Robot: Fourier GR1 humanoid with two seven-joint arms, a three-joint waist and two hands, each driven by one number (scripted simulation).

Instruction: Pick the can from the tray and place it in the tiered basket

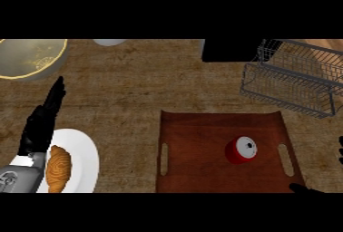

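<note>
A red can (pixel 240 150) with a white top stands upright on the brown wooden tray (pixel 201 136), right of the tray's middle. The grey wire tiered basket (pixel 295 79) stands at the upper right, beyond the tray. My right hand (pixel 305 188) shows only as black fingertips at the right edge and lower right corner, just off the tray's right handle slot and apart from the can. My left hand (pixel 41 122) rests open at the left, fingers straight and pointing up, holding nothing.
A white plate (pixel 84 158) with a croissant (pixel 59 168) sits at the lower left, partly under my left forearm. A round yellow-rimmed bowl (pixel 30 59) is at the upper left. A black box (pixel 231 50) stands beside the basket.
</note>
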